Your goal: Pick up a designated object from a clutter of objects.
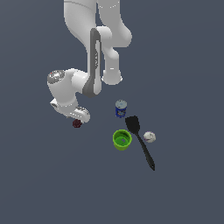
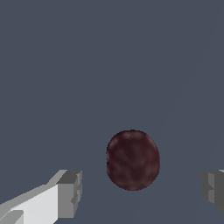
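Dark red lump point(image 2: 133, 160): lies alone on bare grey surface point(image 1: 39, 183), between spread fingertips point(image 2: 70, 192) of gripper point(image 2: 140, 192), gap each side, no contact.
Open room all round lump.
Obstacles, well apart toward exterior view's right: blue can point(image 1: 121, 109); green cup point(image 1: 122, 139); black spatula point(image 1: 140, 141) just beside cup; white ball point(image 1: 149, 137) beside spatula handle.
Narrow gaps within that cluster.
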Available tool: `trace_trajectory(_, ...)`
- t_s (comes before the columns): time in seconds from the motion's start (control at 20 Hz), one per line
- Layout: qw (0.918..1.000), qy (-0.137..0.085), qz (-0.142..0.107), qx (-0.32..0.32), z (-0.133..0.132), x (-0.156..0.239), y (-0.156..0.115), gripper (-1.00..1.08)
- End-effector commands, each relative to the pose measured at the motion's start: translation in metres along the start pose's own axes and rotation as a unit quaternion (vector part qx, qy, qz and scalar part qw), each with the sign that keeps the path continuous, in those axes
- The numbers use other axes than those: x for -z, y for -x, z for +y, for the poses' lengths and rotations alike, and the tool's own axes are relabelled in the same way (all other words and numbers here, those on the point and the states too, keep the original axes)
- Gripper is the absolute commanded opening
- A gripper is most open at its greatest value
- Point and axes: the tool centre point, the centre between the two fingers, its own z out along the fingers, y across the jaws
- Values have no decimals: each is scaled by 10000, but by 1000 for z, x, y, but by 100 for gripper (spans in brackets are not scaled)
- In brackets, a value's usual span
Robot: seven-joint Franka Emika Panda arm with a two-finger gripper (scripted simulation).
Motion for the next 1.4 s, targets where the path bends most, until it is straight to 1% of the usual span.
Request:
trace_trajectory(0.0,10000,1,-4,-3,0,-9,1,100)
trace_trajectory(0.3,10000,3,-2,-7,1,-35,1,100)
trace_trajectory(0.55,10000,3,-2,-7,1,-42,1,100)
trace_trajectory(0.6,10000,3,-2,-7,1,-42,1,-100)
trace_trajectory(1.05,10000,3,-2,-7,1,-42,1,-100)
trace_trajectory(1.35,10000,0,-1,-10,-3,-34,0,-100)
